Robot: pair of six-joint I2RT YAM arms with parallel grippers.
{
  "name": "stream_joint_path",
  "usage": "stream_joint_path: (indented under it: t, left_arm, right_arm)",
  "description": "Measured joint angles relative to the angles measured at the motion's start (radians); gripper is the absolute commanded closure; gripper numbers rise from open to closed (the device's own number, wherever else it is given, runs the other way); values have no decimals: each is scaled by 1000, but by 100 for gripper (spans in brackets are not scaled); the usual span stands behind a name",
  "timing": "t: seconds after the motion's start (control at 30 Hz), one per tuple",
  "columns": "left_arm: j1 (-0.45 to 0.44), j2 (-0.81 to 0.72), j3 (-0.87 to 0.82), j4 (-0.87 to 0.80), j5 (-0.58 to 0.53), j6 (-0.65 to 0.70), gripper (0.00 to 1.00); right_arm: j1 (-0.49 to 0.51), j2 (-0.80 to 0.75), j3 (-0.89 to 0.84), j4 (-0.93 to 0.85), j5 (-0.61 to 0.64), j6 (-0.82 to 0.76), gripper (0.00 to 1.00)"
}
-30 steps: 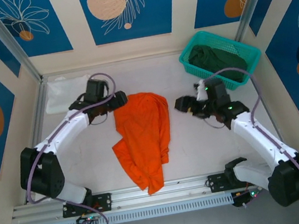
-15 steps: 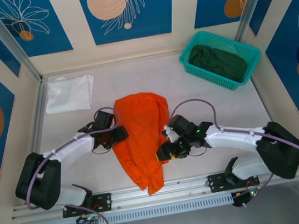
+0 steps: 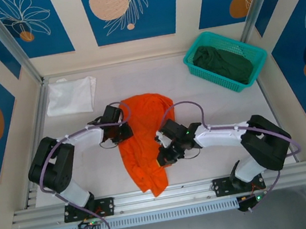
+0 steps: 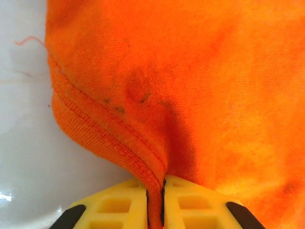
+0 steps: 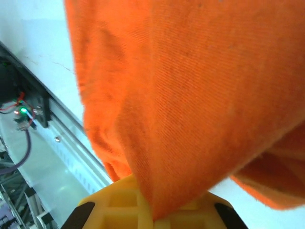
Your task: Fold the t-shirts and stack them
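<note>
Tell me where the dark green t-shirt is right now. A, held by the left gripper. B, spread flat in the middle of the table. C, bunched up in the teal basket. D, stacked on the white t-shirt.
C: the dark green t-shirt lies bunched inside the teal basket at the far right.

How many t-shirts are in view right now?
3: bright orange cloth t-shirt crumpled mid-table; white cloth t-shirt folded at the far left; dark green cloth t-shirt bunched in the teal plastic mesh basket, far right. Others might hide under it.
</note>
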Motion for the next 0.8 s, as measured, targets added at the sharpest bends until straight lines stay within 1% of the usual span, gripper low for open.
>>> stream_joint_path:
  t: [0.03, 0.07, 0.13, 0.23, 0.33, 0.5, 0.53, 0.6, 0.63, 0.7, 0.73, 0.77, 0.8]
  left_arm:
    - [0, -7, 11, -14, -10, 16, 49]
    - [0, -18, 22, -26, -21, 29, 40]
    - [0, -39, 45, -51, -37, 50, 32]
    - [0, -51, 76, -68, -56, 76, 31]
    - [0, -45, 84, -79, -62, 77, 36]
    - [1, 28, 110, -90, -85, 73, 40]
    - [1, 44, 115, -91, -90, 72, 43]
    - [1, 74, 125, -90, -97, 72, 55]
    - [1, 87, 131, -90, -100, 70, 63]
    - [1, 105, 139, -90, -101, 72, 82]
    - [1, 110, 144, -91, -103, 71, 94]
    - [1, 111, 150, -93, -104, 69, 100]
    - [1, 111, 156, -97, -108, 72, 100]
  right_arm:
    - [-10, -27, 0, -10, 3, -5, 95]
    - [-21, -51, 0, -19, 6, -11, 94]
    - [-42, -89, 0, -38, 17, -23, 92]
    - [-76, -99, 0, -60, 25, -40, 90]
    - [-103, -98, -4, -65, 24, -49, 88]
    - [-122, -98, -23, -64, 24, -56, 88]
    - [-124, -98, -27, -63, 24, -57, 88]
    - [-127, -98, -30, -64, 24, -57, 90]
    - [-128, -98, -31, -64, 23, -58, 91]
    - [-131, -99, -32, -64, 20, -63, 93]
    - [-133, -101, -33, -65, 19, -64, 94]
    - [-137, -108, -35, -69, 19, -64, 95]
    - [-139, -116, -35, -75, 19, -64, 96]
